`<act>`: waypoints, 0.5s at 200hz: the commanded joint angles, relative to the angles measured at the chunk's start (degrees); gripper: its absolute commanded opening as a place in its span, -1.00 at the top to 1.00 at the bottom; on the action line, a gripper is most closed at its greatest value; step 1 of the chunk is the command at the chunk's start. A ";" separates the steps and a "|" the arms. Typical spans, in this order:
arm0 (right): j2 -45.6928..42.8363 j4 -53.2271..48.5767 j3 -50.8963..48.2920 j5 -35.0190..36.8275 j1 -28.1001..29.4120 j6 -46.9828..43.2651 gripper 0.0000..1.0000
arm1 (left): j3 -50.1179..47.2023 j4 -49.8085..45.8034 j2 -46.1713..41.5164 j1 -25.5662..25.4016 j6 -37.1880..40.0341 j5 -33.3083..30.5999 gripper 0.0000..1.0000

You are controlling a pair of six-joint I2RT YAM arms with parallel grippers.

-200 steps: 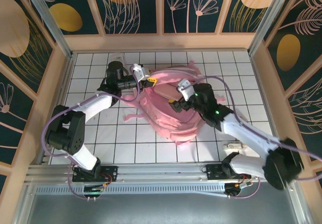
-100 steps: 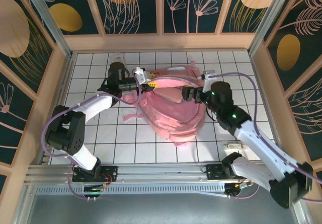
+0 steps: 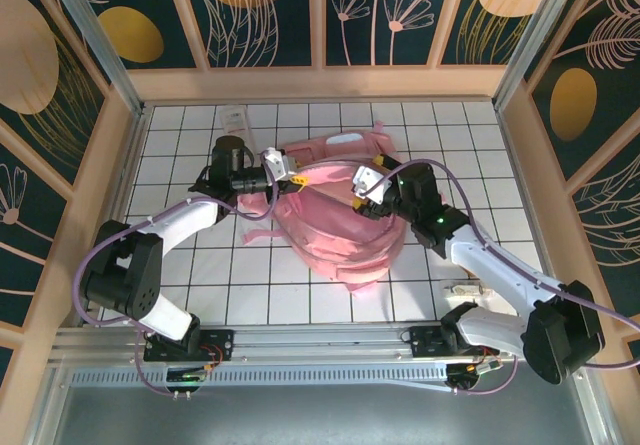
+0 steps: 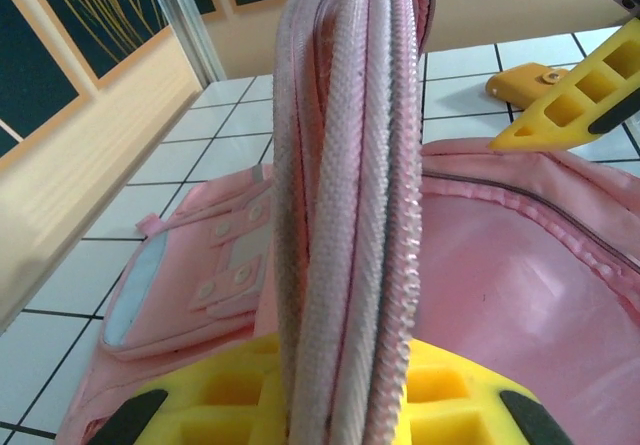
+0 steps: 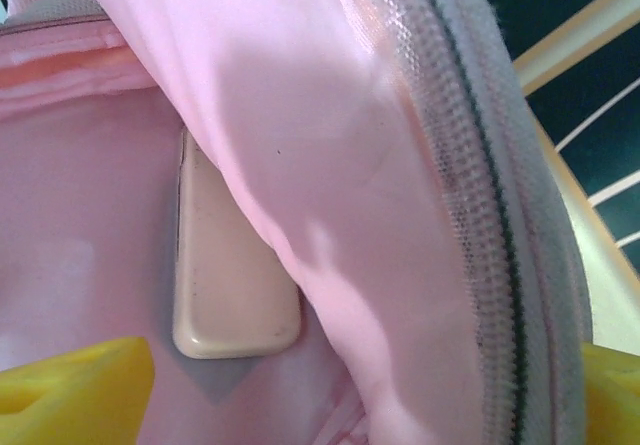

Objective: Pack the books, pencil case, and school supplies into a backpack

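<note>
The pink backpack (image 3: 335, 227) lies in the middle of the table with its mouth held apart. My left gripper (image 3: 296, 176) is shut on the backpack's zipper rim (image 4: 345, 195), which runs up between its yellow fingers (image 4: 450, 405). My right gripper (image 3: 362, 193) is open at the mouth's right side, and the backpack's flap (image 5: 400, 215) hangs loose between its wide-apart fingers (image 5: 70, 390). Inside the backpack lies the pale oblong pencil case (image 5: 232, 285). A clear packet (image 3: 232, 120) lies at the back left. The books are out of view.
A tiny whitish item (image 3: 465, 290) lies on the tiles at the front right, beside my right arm. Loose pink straps (image 3: 255, 235) trail left of the backpack. Wooden walls (image 3: 105, 195) close the table in on three sides.
My right gripper swung out to the right and came back to the backpack's mouth, its jaws a little narrower. My left gripper kept hold of the rim and shifted slightly.
</note>
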 commanded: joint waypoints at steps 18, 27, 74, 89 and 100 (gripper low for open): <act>-1.05 3.75 1.74 -6.98 -2.94 -7.78 -0.61 | 3.87 -5.13 0.01 -0.17 8.52 3.14 0.77; -1.21 2.17 2.85 -8.92 -3.70 -7.98 -0.59 | 4.10 -5.25 0.34 -0.17 9.01 2.93 0.77; -4.16 -0.70 4.58 -19.96 -7.86 -4.35 -0.44 | 6.22 -6.20 1.83 -0.21 12.45 3.22 0.83; -2.55 -3.05 4.95 -20.79 -8.22 -5.45 -0.48 | 7.38 -7.55 2.48 -0.17 13.31 3.88 0.83; -1.02 -3.63 5.24 -21.31 -8.27 -5.93 -0.53 | 7.37 -6.38 2.76 -0.17 12.65 3.92 0.83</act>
